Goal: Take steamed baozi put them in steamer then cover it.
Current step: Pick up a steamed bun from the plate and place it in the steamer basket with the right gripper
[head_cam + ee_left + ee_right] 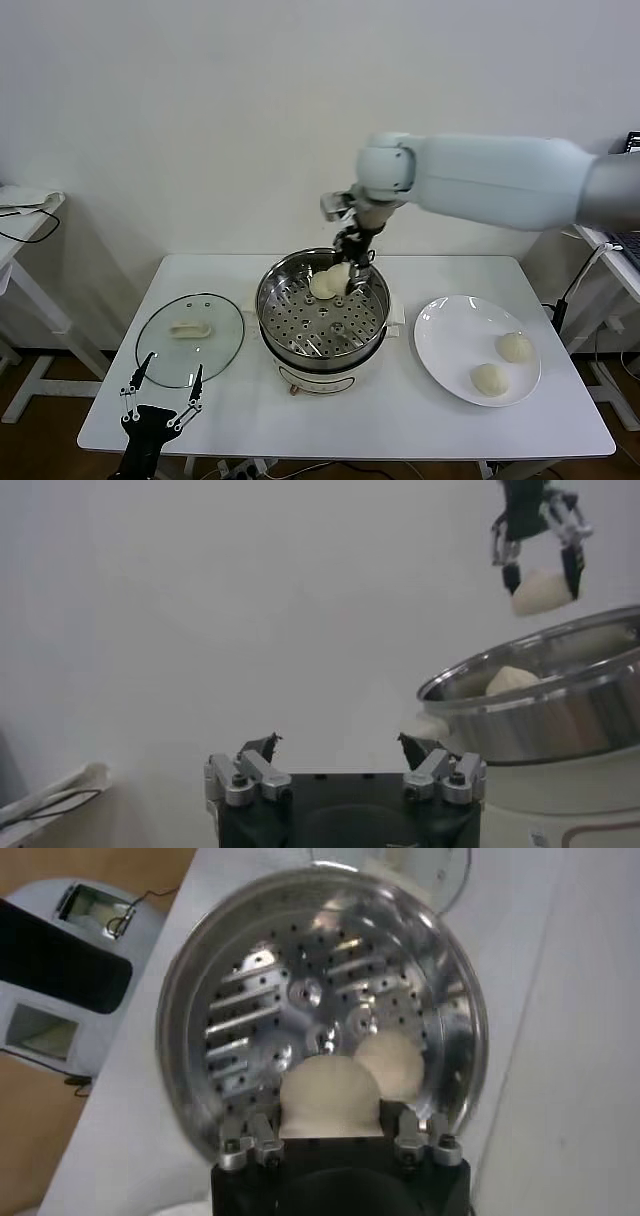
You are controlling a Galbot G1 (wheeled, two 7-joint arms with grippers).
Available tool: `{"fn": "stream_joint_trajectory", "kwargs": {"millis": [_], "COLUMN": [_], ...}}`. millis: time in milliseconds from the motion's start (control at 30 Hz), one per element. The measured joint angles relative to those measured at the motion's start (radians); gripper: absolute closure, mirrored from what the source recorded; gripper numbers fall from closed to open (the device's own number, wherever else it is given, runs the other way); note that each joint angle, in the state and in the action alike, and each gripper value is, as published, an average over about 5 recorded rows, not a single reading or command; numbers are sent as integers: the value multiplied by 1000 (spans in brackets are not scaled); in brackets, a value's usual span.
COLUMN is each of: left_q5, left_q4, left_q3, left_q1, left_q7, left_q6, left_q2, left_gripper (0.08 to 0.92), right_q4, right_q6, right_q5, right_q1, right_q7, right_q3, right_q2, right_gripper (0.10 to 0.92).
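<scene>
**Baozi hangs over the steamer in your right claw**

Baozi number two, a small round cream-white dough bun (333, 279), sits gripped between the fingers of your right claw (352, 272), and you have it poised just above the far side of the round shiny stainless-steel steamer pot (372, 322). From the right wrist view you look straight down past that bun (329, 1100) onto the perforated metal tray (262, 1018), and another cream-white bun (396, 1063) already lies on the tray near the pot wall, just beside the one you hold. The left wrist view confirms it from the side: the held bun (540, 591) is above the steel rim (540, 670), clamped between the right claw's fingers (572, 567), while the bun inside (510, 679) peeks over the edge.

Over on your right, the flat white round plate (440, 345) carries two more cream-white buns, one (515, 346) farther back and one (489, 379) nearer you, close together but apart.

On your left, the round clear glass lid with its metal rim (160, 370) lies flat on the white worktop (400, 425), white oblong handle (187, 328) up, just beside the steamer's cream-white base (320, 380).

Your left claw (160, 396) waits raised above the worktop's near edge, in front of the lid, fingers spread wide and holding nothing.
</scene>
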Motion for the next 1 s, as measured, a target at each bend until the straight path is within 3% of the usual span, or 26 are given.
{"fn": "stream_joint_trajectory", "kwargs": {"millis": [800,1000], "left_q5": [3,3], "left_q4": [-8,-8], "left_q3": [-9,-11], "left_q1": [9,9], "left_q7": [-1,-1], "left_q6": [-3,-3], "left_q2": [-3,-5], "left_gripper": [177,177], "right_q4": [-157,-160], "right_q6": [-33,-30], "right_q5": [39,40], "right_q1": [-172,-179], "right_q7": [144,146], "right_q3": [-1,6], "right_q2": [204,206], "right_gripper": [395,293]}}
